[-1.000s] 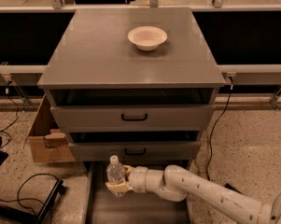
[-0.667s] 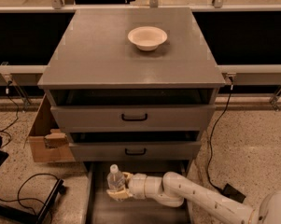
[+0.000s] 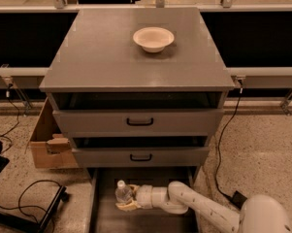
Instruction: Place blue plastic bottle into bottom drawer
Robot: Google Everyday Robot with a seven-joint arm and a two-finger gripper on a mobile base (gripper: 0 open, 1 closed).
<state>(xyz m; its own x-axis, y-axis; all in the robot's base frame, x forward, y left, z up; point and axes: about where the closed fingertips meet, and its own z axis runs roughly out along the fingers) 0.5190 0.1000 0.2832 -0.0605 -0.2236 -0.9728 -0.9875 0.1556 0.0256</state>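
Gripper (image 3: 128, 198) sits low inside the pulled-out bottom drawer (image 3: 145, 221), left of center, with the arm coming in from the right. Jaws clenched on the blue plastic bottle (image 3: 121, 192), which is upright with its white cap up. Can't tell if its base touches the drawer floor. White bowl (image 3: 154, 38) on bench (image 3: 97, 57).

Arm (image 3: 199, 208) reaches low leftward, hand (image 3: 127, 198) (clamped tight) gripping blue plastic bottle (image 3: 122, 191).

End effector (image 3: 127, 197) grips blue plastic bottle (image 3: 122, 191) inside bottom drawer (image 3: 155, 176).
Bottle upright near the drawer's left wall; 1 white bowl (image 3: 154, 38) sits on the desk (image 3: 97, 57) above.
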